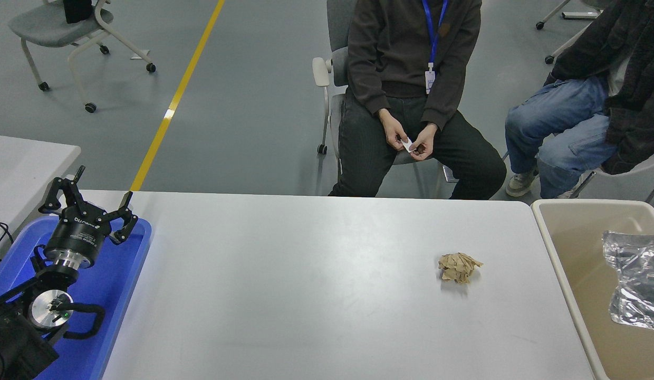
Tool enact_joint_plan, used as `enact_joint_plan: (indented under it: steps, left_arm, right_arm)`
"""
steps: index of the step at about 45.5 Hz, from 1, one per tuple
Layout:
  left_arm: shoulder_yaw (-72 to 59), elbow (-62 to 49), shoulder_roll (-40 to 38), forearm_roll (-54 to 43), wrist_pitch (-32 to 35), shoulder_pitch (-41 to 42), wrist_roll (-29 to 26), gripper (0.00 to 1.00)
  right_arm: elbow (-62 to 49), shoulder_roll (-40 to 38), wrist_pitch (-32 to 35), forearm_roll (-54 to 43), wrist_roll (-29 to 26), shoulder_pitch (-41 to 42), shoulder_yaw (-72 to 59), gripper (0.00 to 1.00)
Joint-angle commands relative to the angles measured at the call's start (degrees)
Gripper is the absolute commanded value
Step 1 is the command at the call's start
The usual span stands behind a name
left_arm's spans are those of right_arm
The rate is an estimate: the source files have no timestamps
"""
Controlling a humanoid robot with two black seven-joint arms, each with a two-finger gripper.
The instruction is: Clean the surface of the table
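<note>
The table surface [306, 295] is a wide light grey-white top. A crumpled brown paper ball [459, 267] lies on its right half. A crumpled silver foil piece [633, 279] hangs from my right gripper over the beige bin [556, 248] at the table's right end, cut off by the picture's right edge. My left gripper [102, 184] is parked at the lower left over a blue tray [121, 295]; it is open and empty. My right gripper is out of view.
A smaller white table [26, 163] stands at the far left. Two people sit on chairs at the far side; one holds a small white scrap [407, 144] in both hands. A wheeled chair [68, 31] stands at the back left.
</note>
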Motion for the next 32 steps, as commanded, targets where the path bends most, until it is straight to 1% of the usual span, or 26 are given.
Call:
enact_joint_plan:
  steps: [1, 2, 5, 8, 9, 13, 16, 20, 22, 28, 32]
  left_arm:
    - [0.00, 0.00, 0.00, 0.00, 0.00, 0.00, 0.00, 1.00]
    - [0.09, 0.00, 0.00, 0.00, 0.00, 0.00, 0.00, 1.00]
    - [0.00, 0.00, 0.00, 0.00, 0.00, 0.00, 0.00, 1.00]
    - [0.00, 0.00, 0.00, 0.00, 0.00, 0.00, 0.00, 1.00]
    - [0.00, 0.00, 0.00, 0.00, 0.00, 0.00, 0.00, 1.00]
    - [0.00, 0.00, 0.00, 0.00, 0.00, 0.00, 0.00, 1.00]
    - [0.00, 0.00, 0.00, 0.00, 0.00, 0.00, 0.00, 1.00]
    - [0.00, 0.00, 0.00, 0.00, 0.00, 0.00, 0.00, 1.00]
    - [0.00, 0.00, 0.00, 0.00, 0.00, 0.00, 0.00, 1.00]
    - [0.00, 0.00, 0.00, 0.00, 0.00, 0.00, 0.00, 1.00]
    - [0.00, 0.00, 0.00, 0.00, 0.00, 0.00, 0.00, 1.00]
  right_arm:
    - [-0.02, 0.07, -0.08, 4.11, -2.79, 0.05, -0.10, 0.59]
    - [-0.02, 0.07, -0.16, 4.64, -2.88, 0.05, -0.10, 0.62]
    - [0.06, 0.16, -0.25, 6.74, -2.79, 0.05, -0.10, 0.65]
    - [0.07, 0.16, -0.25, 8.68, -2.79, -0.03, -0.19, 0.75]
    - [0.07, 0.16, -0.17, 9.12, -2.79, 0.05, -0.19, 0.76]
    - [0.07, 0.16, 0.01, 9.91, -2.79, -0.03, -0.19, 0.78]
    - [0.07, 0.16, 0.01, 10.09, -2.79, -0.03, -0.10, 0.88]
    - [0.15, 0.16, 0.01, 10.09, -2.79, -0.03, 0.16, 0.90]
    - [0.15, 0.16, 0.18, 10.09, -2.79, -0.03, 0.51, 0.99]
    - [0.33, 0.16, 0.45, 11.40, -2.79, 0.05, 1.04, 0.99]
    - [0.33, 0.68, 0.45, 15.79, -2.70, 0.05, 0.34, 0.99]
